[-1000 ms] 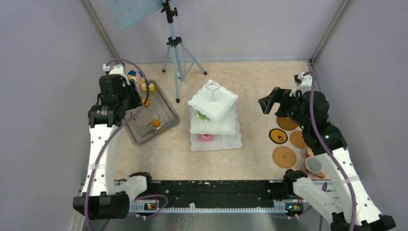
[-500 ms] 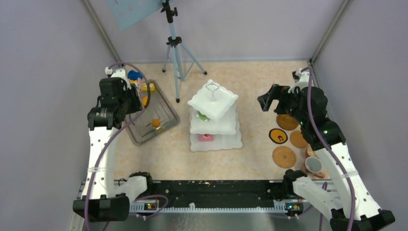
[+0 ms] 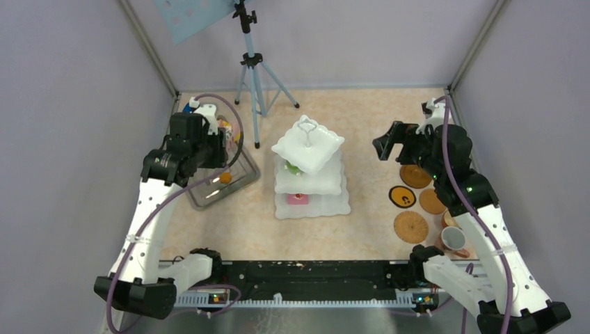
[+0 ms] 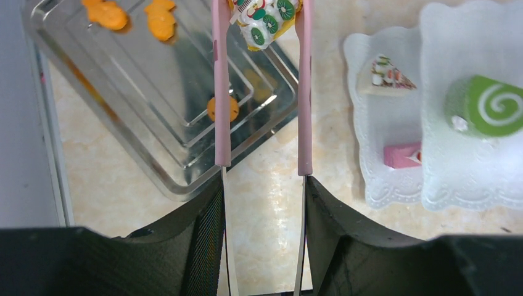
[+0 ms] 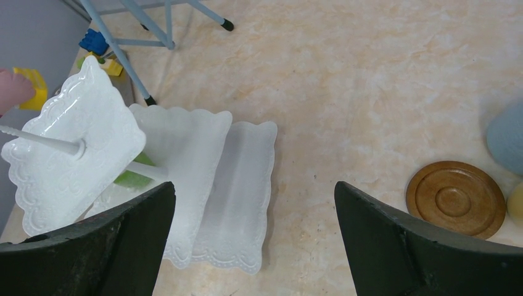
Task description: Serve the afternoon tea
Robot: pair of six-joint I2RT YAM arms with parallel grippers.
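The left arm has swung right from the tray's [image 3: 200, 200] far corner toward the stand [image 3: 310, 182]. The left gripper [image 4: 259, 21] pinches a pastry [image 4: 271, 11], seemingly kiwi-topped, over the tray's right edge. The right gripper [image 3: 387, 147] hangs wide open and empty.

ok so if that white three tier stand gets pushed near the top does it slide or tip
Probably tips: the stand is tall on one thin centre rod, and its top tier sits askew. The glossy scalloped tiers look hard, so likely stiff but chippable. The green roll lies loose and might roll off.
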